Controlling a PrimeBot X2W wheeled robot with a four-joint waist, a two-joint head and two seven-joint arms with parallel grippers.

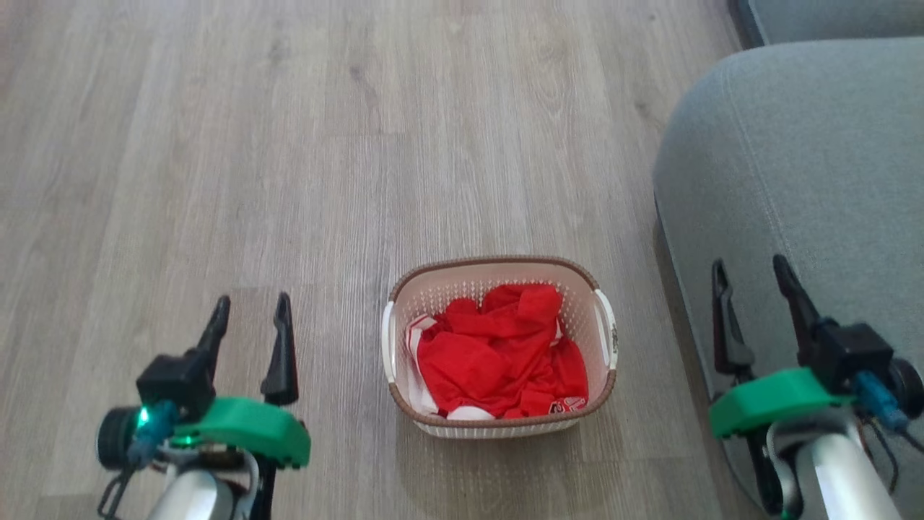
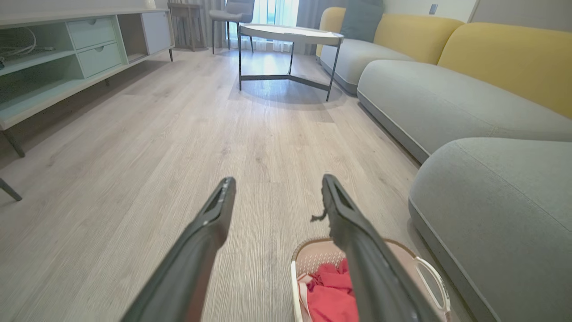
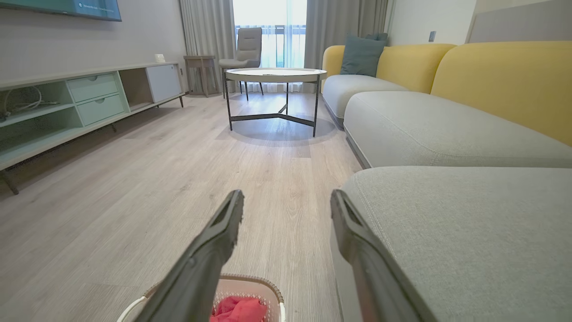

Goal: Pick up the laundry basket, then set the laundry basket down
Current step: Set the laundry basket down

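perforated cream laundry basket (image 1: 588,289) holds crumpled red cloth (image 1: 502,354).

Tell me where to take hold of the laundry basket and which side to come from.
Grip the two white side handles, left tool on the left handle, right tool on the right handle, each coming in from its own side. The laundry basket sits upright on the floor between both open tools, its handles facing outward, so a two-sided lift should keep it level.
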